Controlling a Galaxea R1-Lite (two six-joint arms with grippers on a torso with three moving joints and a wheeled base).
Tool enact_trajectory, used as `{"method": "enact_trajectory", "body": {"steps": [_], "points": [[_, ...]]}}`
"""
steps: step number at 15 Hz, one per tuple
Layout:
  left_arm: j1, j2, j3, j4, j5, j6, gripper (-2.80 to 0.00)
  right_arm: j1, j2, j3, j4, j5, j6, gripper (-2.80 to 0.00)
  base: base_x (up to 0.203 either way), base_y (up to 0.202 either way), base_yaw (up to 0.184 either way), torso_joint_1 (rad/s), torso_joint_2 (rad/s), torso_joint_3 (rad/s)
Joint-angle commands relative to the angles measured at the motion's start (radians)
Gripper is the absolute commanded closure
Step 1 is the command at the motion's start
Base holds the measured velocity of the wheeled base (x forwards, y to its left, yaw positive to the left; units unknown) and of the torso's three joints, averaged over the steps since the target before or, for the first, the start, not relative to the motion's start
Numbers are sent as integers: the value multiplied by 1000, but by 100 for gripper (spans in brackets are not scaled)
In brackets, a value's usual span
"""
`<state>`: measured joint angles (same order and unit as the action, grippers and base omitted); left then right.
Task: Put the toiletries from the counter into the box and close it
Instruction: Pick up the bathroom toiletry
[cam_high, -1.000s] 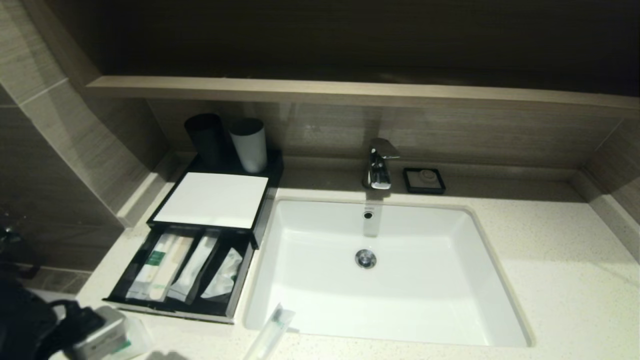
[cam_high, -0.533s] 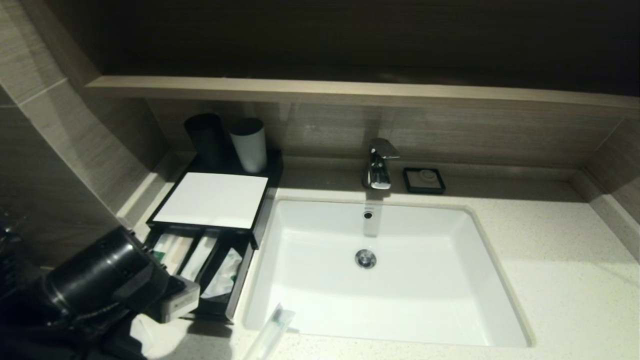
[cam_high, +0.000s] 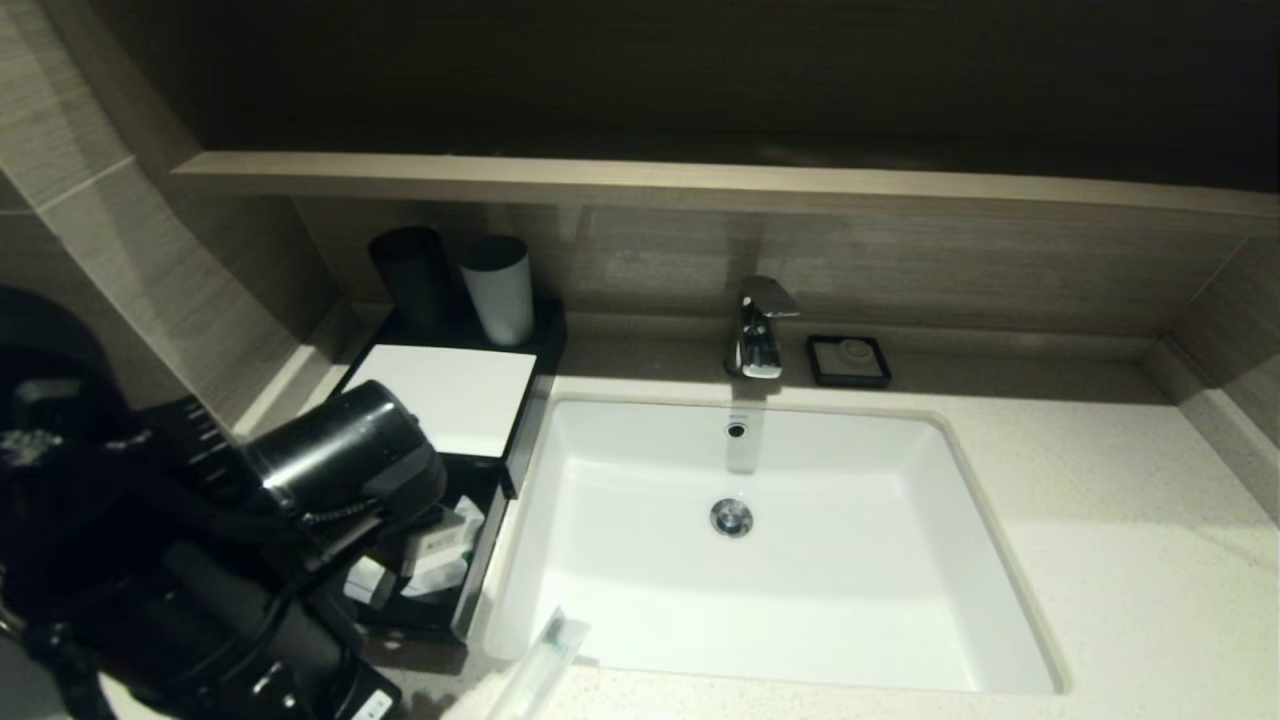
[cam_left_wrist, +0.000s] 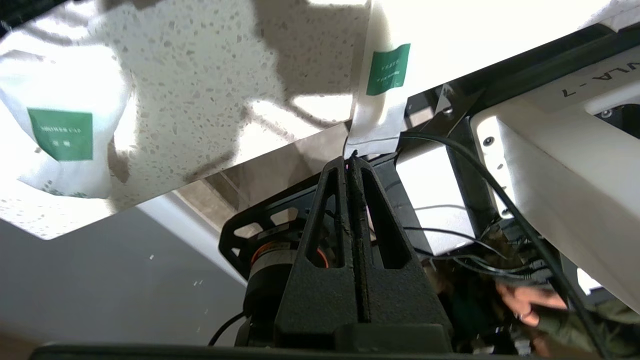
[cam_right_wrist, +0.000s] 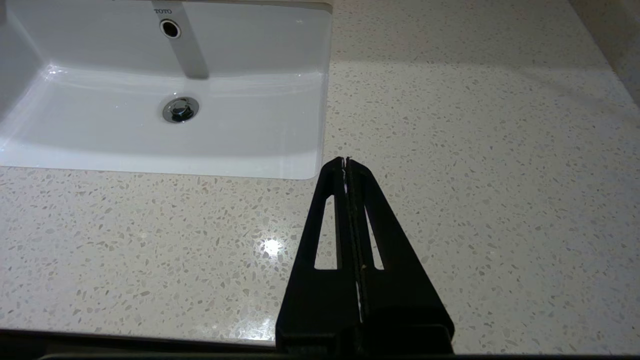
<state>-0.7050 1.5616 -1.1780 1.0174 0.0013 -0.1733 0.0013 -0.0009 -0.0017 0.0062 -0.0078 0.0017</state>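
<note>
My left gripper (cam_left_wrist: 350, 159) is shut, and a narrow white packet (cam_left_wrist: 382, 75) with a green label is pinched by one end at its fingertips. In the head view the left arm (cam_high: 340, 455) reaches over the pulled-out drawer (cam_high: 470, 590) of the black box (cam_high: 460, 395) and hides most of it. A second white packet (cam_left_wrist: 60, 135) with a green label lies on the speckled counter (cam_high: 1100, 500) near its front edge. A long clear sachet (cam_high: 540, 660) rests at the basin's front rim. My right gripper (cam_right_wrist: 346, 160) is shut and empty, hovering over bare counter to the right of the basin.
A black cup (cam_high: 410, 275) and a white cup (cam_high: 497, 290) stand behind the box. The white basin (cam_high: 760, 600) takes up the middle, with the tap (cam_high: 760, 330) and a small black soap dish (cam_high: 848, 360) behind it. A wooden ledge (cam_high: 700, 185) overhangs the back.
My left arm has moved from the counter's bottom-left corner and swung to the right, over the open drawer. The sachet at the basin has not moved.
</note>
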Motion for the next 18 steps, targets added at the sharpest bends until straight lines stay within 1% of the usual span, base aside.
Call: {"method": "enact_trajectory", "body": {"steps": [1, 3, 5, 6, 9, 13, 16, 18], "points": [[-4, 112, -114, 81, 2, 18, 0, 0, 1, 0, 0, 0, 0, 0, 0, 0, 0, 0, 0, 0], [-23, 149, -172, 137, 3, 41, 0, 0, 1, 0, 0, 0, 0, 0, 0, 0, 0, 0, 0, 0], [-56, 187, -213, 169, 8, 45, 0, 0, 0, 0, 0, 0, 0, 0, 0, 0, 0, 0, 0, 0], [-75, 213, -228, 181, 22, 46, 0, 0, 1, 0, 0, 0, 0, 0, 0, 0, 0, 0, 0, 0], [-123, 293, -246, 176, 81, 45, 0, 0, 1, 0, 0, 0, 0, 0, 0, 0, 0, 0, 0, 0], [-129, 341, -295, 163, 86, 44, 0, 0, 1, 0, 0, 0, 0, 0, 0, 0, 0, 0, 0, 0], [-143, 366, -304, 149, 88, 46, 0, 0, 1, 0, 0, 0, 0, 0, 0, 0, 0, 0, 0, 0], [-148, 379, -305, 135, 99, 59, 0, 0, 1, 0, 0, 0, 0, 0, 0, 0, 0, 0, 0, 0]]}}
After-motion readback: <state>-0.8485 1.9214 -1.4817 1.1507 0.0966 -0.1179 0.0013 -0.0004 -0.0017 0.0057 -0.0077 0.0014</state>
